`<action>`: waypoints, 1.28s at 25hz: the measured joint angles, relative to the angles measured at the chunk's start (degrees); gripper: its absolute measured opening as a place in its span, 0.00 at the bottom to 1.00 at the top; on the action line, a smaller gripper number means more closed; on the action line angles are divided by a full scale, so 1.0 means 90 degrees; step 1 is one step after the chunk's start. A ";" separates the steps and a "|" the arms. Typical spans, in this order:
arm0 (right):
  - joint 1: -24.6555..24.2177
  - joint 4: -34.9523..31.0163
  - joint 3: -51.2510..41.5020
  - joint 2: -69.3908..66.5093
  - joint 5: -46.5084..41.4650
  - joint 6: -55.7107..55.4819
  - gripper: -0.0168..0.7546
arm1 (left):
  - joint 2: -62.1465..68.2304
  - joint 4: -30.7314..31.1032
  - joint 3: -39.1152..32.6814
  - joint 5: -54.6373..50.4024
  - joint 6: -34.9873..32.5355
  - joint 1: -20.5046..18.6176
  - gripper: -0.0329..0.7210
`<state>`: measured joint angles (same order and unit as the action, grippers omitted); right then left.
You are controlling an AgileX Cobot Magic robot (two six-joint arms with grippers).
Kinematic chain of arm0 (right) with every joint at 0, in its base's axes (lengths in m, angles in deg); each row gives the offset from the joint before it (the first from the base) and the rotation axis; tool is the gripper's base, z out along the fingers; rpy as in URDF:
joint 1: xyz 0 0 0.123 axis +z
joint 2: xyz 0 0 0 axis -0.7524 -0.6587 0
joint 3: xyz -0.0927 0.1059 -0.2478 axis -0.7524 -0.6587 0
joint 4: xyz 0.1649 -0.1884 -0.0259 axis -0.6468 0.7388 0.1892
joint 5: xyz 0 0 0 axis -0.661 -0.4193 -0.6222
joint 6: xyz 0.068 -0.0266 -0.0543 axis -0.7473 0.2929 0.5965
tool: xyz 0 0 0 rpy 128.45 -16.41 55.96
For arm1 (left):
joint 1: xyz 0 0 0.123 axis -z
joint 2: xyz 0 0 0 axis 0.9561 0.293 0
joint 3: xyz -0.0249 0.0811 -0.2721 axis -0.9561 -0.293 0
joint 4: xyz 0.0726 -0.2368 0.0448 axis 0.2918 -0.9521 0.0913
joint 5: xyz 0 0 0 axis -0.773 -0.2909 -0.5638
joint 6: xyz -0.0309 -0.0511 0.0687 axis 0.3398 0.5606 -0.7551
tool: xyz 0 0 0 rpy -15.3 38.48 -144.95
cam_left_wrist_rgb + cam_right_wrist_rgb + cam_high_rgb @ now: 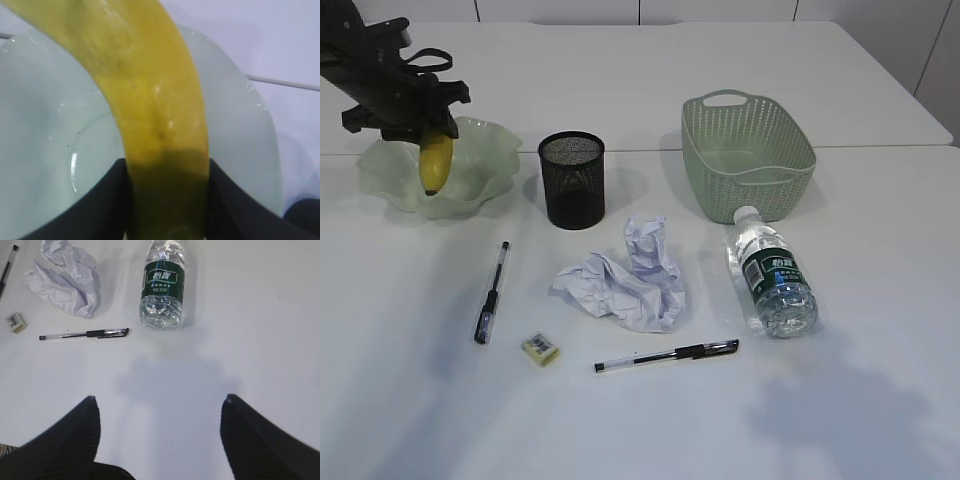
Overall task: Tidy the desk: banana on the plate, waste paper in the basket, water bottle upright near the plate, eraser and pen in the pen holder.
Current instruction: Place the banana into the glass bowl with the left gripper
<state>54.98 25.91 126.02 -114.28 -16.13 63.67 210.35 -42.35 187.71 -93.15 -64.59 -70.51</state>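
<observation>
Banana [436, 162] — smooth, curved — over wavy plate [490, 140]

We see open table [880, 400] along the near edge and right side. Mid-table, the paper [625, 280], bottle [770, 280], two pens [491, 293] and eraser [540, 348] crowd it. Toward the far edge, plate [485, 165], holder [572, 180] and basket [748, 155] stand with gaps between.

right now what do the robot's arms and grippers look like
Both are matt black. The left arm looks angular and jointed, with a thin black cable looping above its gripper. The right gripper has two broad fingers tapering to blunt tips, their inner faces finely ribbed. No markings are visible.
</observation>
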 joint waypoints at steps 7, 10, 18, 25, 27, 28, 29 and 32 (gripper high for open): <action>0.0000 0.0000 0.0000 0.0000 0.0000 0.0000 0.74 | 0.0013 -0.0015 0.0000 0.0039 -0.0010 0.0000 0.45; 0.0000 0.0000 0.0000 0.0000 0.0000 0.0000 0.74 | 0.0025 -0.0015 0.0000 0.0039 -0.0010 0.0000 0.46; 0.0000 0.0000 0.0000 0.0000 0.0000 0.0000 0.74 | 0.0050 -0.0002 0.0000 0.0039 -0.0010 0.0000 0.49; 0.0000 0.0000 0.0000 0.0000 -0.0098 0.0000 0.74 | 0.0050 -0.0002 0.0000 0.0166 -0.0010 0.0000 0.58; 0.0000 0.0030 0.0000 0.0000 -0.0137 0.0000 0.74 | 0.0050 0.0010 0.0000 0.0176 -0.0010 0.0000 0.59; 0.0000 0.0045 0.0000 0.0000 -0.0149 0.0000 0.74 | 0.0050 0.0010 0.0000 0.0176 -0.0010 0.0000 0.59; 0.0000 0.0070 0.0000 0.0000 -0.0149 0.0000 0.74 | 0.0050 0.0019 0.0000 0.0176 -0.0010 0.0000 0.59; 0.0000 0.0102 0.0000 0.0000 -0.0149 0.0000 0.74 | 0.0050 0.0019 0.0000 0.0098 -0.0010 0.0000 0.59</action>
<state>54.98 26.83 126.02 -114.28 -17.47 63.67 210.80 -42.18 187.71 -92.26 -64.68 -70.51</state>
